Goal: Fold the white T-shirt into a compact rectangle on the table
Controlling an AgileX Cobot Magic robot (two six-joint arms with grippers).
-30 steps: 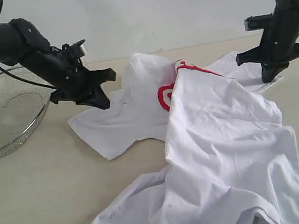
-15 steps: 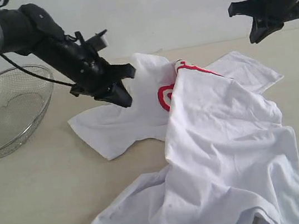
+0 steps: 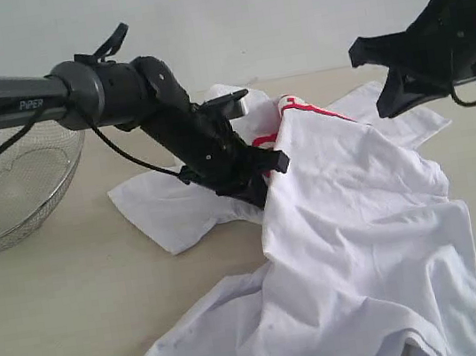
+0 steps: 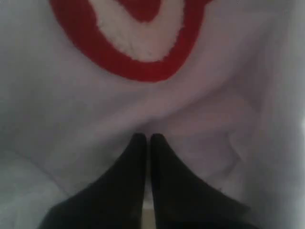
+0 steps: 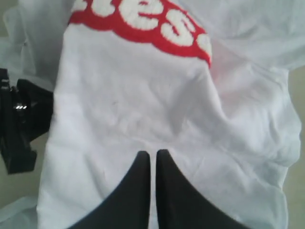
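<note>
T-shirt (image 3: pixel 364 240) | crumpled | long axis far-to-near | red lettering (image 3: pixel 304 107) at far end

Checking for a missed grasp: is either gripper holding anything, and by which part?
Nothing is held. The left gripper, jaws shut and empty, is down by the red print on the white T-shirt; the right gripper, also shut, hangs above the shirt.
</note>
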